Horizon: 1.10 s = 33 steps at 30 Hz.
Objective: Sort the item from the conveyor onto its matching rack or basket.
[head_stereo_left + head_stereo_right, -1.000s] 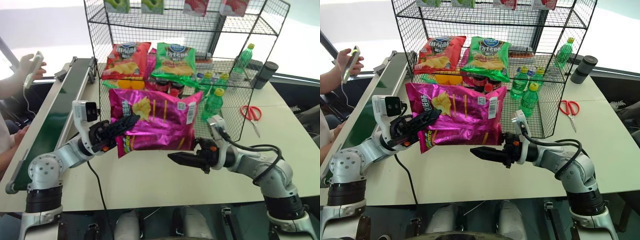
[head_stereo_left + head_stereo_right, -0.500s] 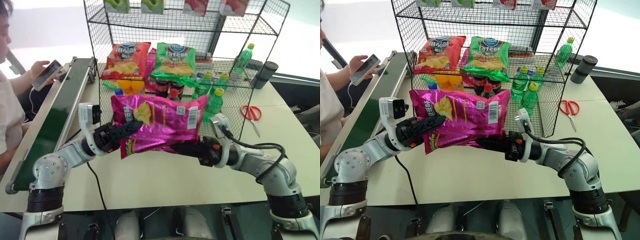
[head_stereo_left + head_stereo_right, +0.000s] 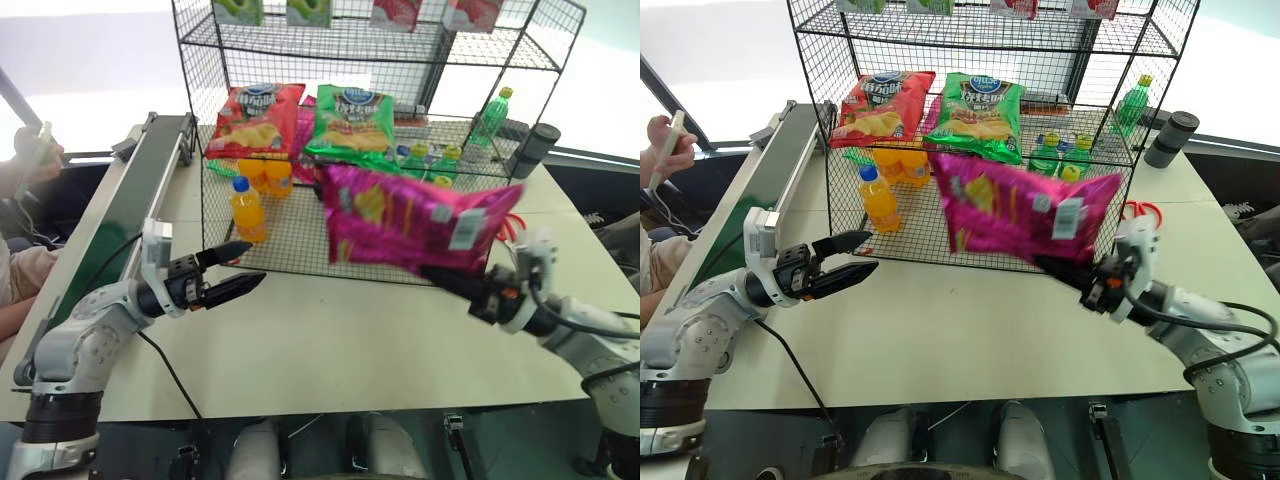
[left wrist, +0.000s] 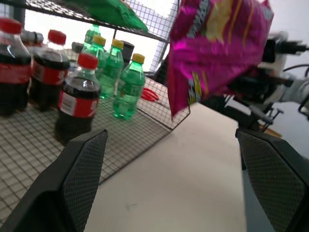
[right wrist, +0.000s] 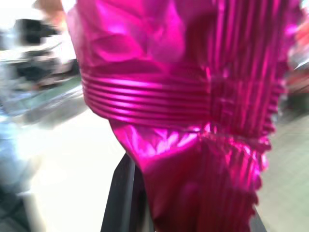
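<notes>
My right gripper (image 3: 1072, 274) has its jaws pinched on the lower edge of the magenta chip bag (image 3: 1025, 208), holding it in the air in front of the black wire rack (image 3: 300, 60), above the tabletop (image 3: 350, 330). My left gripper (image 3: 232, 284) hangs over the tabletop, jaws spread and empty, beside the conveyor (image 3: 120, 215).

Glossy crinkly foil on the pink chip bag (image 3: 405, 220), matt black wire on the rack (image 3: 300, 215), smooth pale desk (image 3: 330, 340), clear plastic bottles (image 4: 126, 87).
</notes>
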Tool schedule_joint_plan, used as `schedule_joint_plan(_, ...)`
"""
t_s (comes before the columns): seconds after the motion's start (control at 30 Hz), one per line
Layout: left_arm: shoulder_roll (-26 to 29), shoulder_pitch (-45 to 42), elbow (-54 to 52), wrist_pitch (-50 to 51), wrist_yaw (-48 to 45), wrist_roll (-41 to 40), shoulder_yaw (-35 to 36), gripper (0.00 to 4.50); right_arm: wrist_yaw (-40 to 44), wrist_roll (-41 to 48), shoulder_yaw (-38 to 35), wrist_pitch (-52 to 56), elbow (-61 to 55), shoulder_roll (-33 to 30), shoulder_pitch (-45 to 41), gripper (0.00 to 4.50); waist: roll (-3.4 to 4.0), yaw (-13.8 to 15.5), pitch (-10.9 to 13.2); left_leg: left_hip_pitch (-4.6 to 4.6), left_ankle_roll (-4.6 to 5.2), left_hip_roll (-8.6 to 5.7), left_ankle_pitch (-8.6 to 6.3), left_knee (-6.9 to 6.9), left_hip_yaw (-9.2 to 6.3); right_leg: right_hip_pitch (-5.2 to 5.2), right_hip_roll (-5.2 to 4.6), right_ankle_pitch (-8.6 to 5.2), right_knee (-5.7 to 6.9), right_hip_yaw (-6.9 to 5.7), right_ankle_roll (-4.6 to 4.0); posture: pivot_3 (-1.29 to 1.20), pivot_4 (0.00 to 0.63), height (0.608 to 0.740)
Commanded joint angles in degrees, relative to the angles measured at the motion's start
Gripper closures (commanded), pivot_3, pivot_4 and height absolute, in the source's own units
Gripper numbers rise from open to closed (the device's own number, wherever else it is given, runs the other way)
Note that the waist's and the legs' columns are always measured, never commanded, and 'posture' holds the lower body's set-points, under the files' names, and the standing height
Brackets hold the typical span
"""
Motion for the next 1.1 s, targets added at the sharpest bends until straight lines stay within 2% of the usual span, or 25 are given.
schedule_joint_plan(0.03, -2.5, -2.4, 0.1, -5.9, 0.1, 3.2, -0.6, 0.0, -6.9, -7.3, -6.0, -9.5, -4.3, 0.6, -3.1, 4.29, 0.0, 0.2, 0.0, -0.02, 0.02, 0.0, -0.01, 0.01, 0.01, 0.0, 0.0, 0.0, -0.02, 0.0, 0.0, 0.0, 0.15, 0.738)
schedule_joint_plan(0.07, -4.0, -3.3, 0.8, -9.6, 1.1, 5.7, -1.0, 0.0, -9.0, -8.7, -6.9, -10.7, -4.3, 0.5, -4.5, 4.29, 0.0, 0.2, 0.0, -0.04, 0.03, 0.0, -0.01, 0.01, 0.01, 0.0, 0.0, 0.0, -0.04, 0.0, 0.01, 0.0, 0.15, 0.738)
schedule_joint_plan(0.17, -8.0, -6.1, 2.1, -12.3, 3.7, 8.0, -2.5, 0.0, -13.3, -20.8, -6.2, -18.6, -2.0, -1.6, -6.9, 4.29, 0.0, 0.2, 0.0, -0.03, 0.04, -0.05, -0.01, 0.02, 0.03, 0.04, 0.0, 0.02, -0.04, 0.0, 0.03, 0.0, 0.15, 0.738)
schedule_joint_plan(0.23, -9.9, -7.4, 2.6, -11.7, 3.4, 7.6, -3.7, 0.0, -14.7, -31.7, -3.6, -26.7, 0.4, -3.8, -6.3, 4.29, -0.01, 0.1, 0.0, -0.02, 0.03, -0.13, 0.0, 0.03, 0.05, 0.05, 0.01, 0.07, -0.03, -0.01, 0.12, 0.0, 0.15, 0.738)
schedule_joint_plan(0.33, -12.6, -9.2, 3.1, -11.7, 4.6, 7.9, -5.1, 0.0, -18.5, -41.6, -1.0, -33.4, 4.3, -5.1, -6.8, 4.29, -0.03, -0.1, 0.0, 0.0, -0.19, -0.14, 0.12, 0.01, 0.14, 0.05, 0.01, 0.08, -0.04, -0.01, 0.19, 0.0, 0.15, 0.738)
schedule_joint_plan(0.4, -14.4, -9.5, 2.6, -12.0, 5.5, 8.7, -6.6, 0.0, -21.5, -50.6, 1.9, -36.8, 6.9, -7.2, -6.8, 4.29, 0.02, -0.2, 0.0, 0.02, -0.29, -0.13, 0.18, 0.01, 0.15, 0.05, 0.02, 0.09, -0.04, 0.0, 0.21, 0.0, 0.15, 0.738)
schedule_joint_plan(0.57, -16.3, -8.3, 0.6, -12.2, 7.2, 9.5, -8.2, 0.0, -29.4, -63.9, 4.9, -39.0, 13.0, -8.3, -8.8, 4.29, 0.02, -0.4, 0.0, 0.05, -0.39, -0.12, 0.24, 0.01, 0.17, 0.05, 0.03, 0.1, -0.01, 0.02, 0.22, 0.0, 0.15, 0.738)
schedule_joint_plan(0.8, -16.8, -5.4, -1.6, -12.8, 7.9, 10.3, -9.3, 0.0, -35.9, -74.1, 13.6, -39.9, 26.6, -8.7, -19.1, 4.29, 0.04, -1.4, 0.0, 0.06, -0.4, -0.1, 0.25, 0.02, 0.16, 0.06, 0.04, 0.09, 0.0, 0.04, 0.22, 0.0, 0.15, 0.738)
schedule_joint_plan(1.1, -16.5, -4.4, -3.7, -13.0, 10.6, 10.3, -9.4, 0.0, -43.0, -77.2, 20.5, -42.6, 45.1, -8.0, -33.2, 4.29, 0.07, -1.5, 0.0, 0.06, -0.44, -0.08, 0.28, 0.03, 0.18, 0.06, 0.05, 0.09, 0.02, 0.04, 0.22, 0.0, 0.15, 0.738)
